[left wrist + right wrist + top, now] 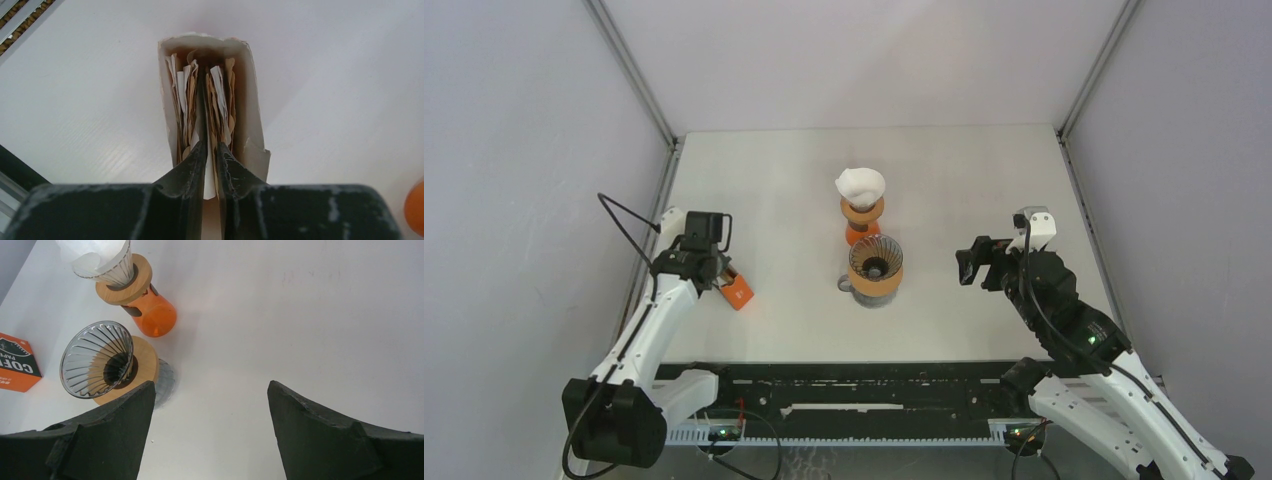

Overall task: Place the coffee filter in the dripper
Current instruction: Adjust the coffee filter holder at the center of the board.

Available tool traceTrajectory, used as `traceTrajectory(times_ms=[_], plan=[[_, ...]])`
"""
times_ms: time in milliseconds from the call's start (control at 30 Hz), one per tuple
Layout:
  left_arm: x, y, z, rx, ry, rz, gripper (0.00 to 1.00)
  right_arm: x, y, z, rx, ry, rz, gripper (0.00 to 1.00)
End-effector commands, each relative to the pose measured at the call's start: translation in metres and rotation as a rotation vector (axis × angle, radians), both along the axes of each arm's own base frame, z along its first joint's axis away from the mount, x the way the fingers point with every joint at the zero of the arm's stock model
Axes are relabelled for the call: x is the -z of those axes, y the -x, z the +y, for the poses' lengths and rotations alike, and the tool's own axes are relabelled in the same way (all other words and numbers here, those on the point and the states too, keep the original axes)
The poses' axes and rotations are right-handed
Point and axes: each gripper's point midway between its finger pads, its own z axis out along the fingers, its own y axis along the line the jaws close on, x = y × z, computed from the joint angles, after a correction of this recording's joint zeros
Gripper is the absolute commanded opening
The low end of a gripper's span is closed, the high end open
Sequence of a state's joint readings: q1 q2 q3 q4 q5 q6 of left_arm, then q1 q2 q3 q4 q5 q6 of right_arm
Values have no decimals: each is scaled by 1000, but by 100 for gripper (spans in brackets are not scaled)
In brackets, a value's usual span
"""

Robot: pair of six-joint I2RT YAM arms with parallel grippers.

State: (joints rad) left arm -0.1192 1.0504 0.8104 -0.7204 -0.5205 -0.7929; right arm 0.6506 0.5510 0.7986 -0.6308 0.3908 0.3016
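**A:** Where's your filter right now?

**B:** It's in the open orange cardboard carton [738,290] on the left side of the white bench [764,190], among the brown and white paper coffee filters [182,100]. Your left claw [210,145] is dipped into the carton's mouth, right in the middle of that stack.

**A:** And the grip?

**B:** Nearly pressed together. You've got a narrow gap still open between the fingers, with filters packed on both sides of them.

**A:** The dripper?

**B:** The empty ribbed glass dripper [875,262] sits mid-bench on its wooden ring, well apart from the carton. Just behind it, a second dripper [861,183] holds a white filter and stands on an orange glass carafe [155,315].

**A:** Right side?

**B:** Your right claw [211,385] is spread wide, gripping nothing, off to the right of the empty dripper.
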Motion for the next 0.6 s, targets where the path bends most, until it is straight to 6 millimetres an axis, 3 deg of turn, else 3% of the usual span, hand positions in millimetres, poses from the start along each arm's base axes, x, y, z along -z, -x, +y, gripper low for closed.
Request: traceTrajectory(times_ms=[0, 233, 433, 567], plan=[[-18, -2, 6, -14, -20, -46, 18, -7, -2, 4, 1, -36, -23, 90], [-19, -3, 5, -11, -17, -43, 15, -6, -2, 4, 1, -35, -22, 90], [-44, -17, 2, 13, -11, -122, 18, -6, -2, 4, -1, -36, -21, 90], [-46, -26, 0, 28, -9, -118, 18, -5, -2, 4, 2, -35, -20, 90]])
